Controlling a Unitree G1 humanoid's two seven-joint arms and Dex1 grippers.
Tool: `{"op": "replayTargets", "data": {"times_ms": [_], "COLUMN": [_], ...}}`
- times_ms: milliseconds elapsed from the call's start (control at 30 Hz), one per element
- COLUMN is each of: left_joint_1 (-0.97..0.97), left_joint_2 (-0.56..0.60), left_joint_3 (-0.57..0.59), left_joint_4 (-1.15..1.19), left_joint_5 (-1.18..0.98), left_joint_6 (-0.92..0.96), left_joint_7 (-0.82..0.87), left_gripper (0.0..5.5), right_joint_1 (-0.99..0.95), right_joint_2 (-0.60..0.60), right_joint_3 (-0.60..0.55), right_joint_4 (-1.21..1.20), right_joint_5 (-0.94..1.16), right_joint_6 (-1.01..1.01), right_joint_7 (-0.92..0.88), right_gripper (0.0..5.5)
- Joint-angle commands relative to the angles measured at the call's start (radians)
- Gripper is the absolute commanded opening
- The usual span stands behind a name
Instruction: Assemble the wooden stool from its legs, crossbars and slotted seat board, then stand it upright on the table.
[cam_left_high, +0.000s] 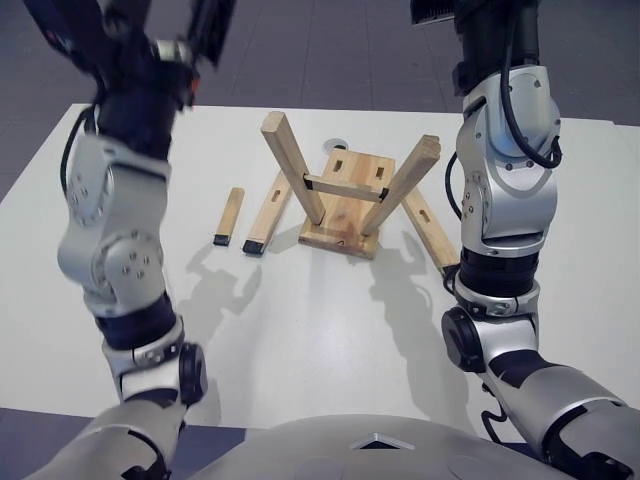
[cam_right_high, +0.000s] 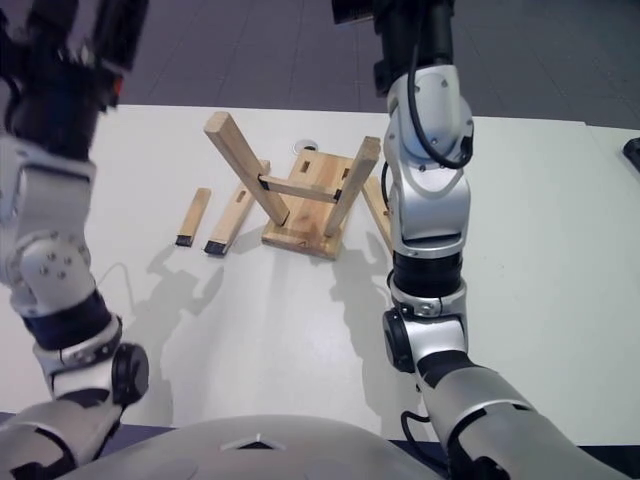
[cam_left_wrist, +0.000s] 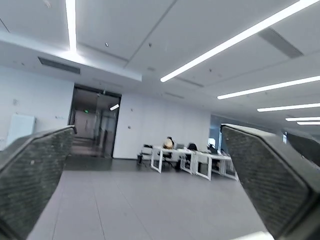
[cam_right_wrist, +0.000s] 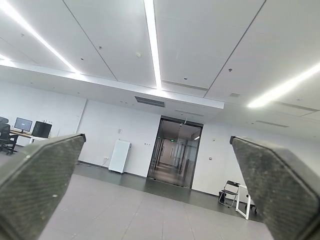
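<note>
I'm looking into a large open-plan office hall. Long light strips (cam_right_wrist: 152, 45) run across a white panelled ceiling with an air vent (cam_right_wrist: 149, 101). The floor (cam_left_wrist: 125, 210) is grey tile. White desks (cam_left_wrist: 175, 161) with chairs stand along a far wall, a monitor (cam_right_wrist: 22, 124) sits at another workstation, and glass double doors (cam_right_wrist: 175, 152) open onto a corridor. My white bench (cam_left_high: 300, 330) stands on grey flooring.
</note>
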Motion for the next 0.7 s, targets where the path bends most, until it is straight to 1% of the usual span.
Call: {"op": "replayTargets", "data": {"times_ms": [33, 67, 100, 200, 267, 300, 367, 433, 567, 700], "left_joint_1": [-0.325, -0.316, -0.276, -0.046, 0.092, 0.14, 0.201, 0.207, 0.147, 0.071], "left_joint_2": [0.013, 0.013, 0.019, 0.025, 0.018, 0.014, -0.008, -0.042, -0.112, -0.128], "left_joint_3": [-0.032, -0.068, -0.129, -0.292, -0.355, -0.369, -0.372, -0.353, -0.292, -0.251], "left_joint_4": [0.265, 0.282, 0.305, 0.316, 0.332, 0.346, 0.377, 0.401, 0.397, 0.338], "left_joint_5": [0.074, 0.09, 0.139, 0.235, 0.272, 0.295, 0.325, 0.331, 0.312, 0.341], "left_joint_6": [-0.056, -0.019, 0.028, 0.133, 0.167, 0.167, 0.146, 0.118, 0.032, -0.031], "left_joint_7": [-0.018, -0.03, -0.033, -0.06, -0.07, -0.062, -0.045, -0.025, 0.013, 0.063], "left_gripper": [5.36, 5.36, 5.36, 5.36, 5.36, 5.36, 5.36, 5.36, 5.36, 5.36], "right_joint_1": [0.021, 0.023, 0.025, 0.028, 0.025, 0.024, 0.026, 0.032, 0.051, 0.061], "right_joint_2": [0.014, 0.015, 0.017, 0.021, 0.023, 0.022, 0.016, 0.011, 0.001, -0.003], "right_joint_3": [-0.022, -0.025, -0.026, -0.025, -0.021, -0.019, -0.018, -0.021, -0.024, -0.016], "right_joint_4": [-0.005, -0.009, -0.014, -0.009, -0.002, 0.0, 0.002, -0.001, -0.002, 0.005], "right_joint_5": [0.023, 0.025, 0.025, 0.027, 0.029, 0.031, 0.034, 0.038, 0.033, 0.026], "right_joint_6": [0.011, 0.013, 0.017, 0.028, 0.027, 0.025, 0.025, 0.028, 0.033, 0.028], "right_joint_7": [-0.013, -0.015, -0.017, -0.024, -0.023, -0.021, -0.015, -0.012, -0.009, -0.007], "right_gripper": [5.4, 5.4, 5.4, 5.4, 5.4, 5.4, 5.4, 5.4, 5.4, 5.4]}}
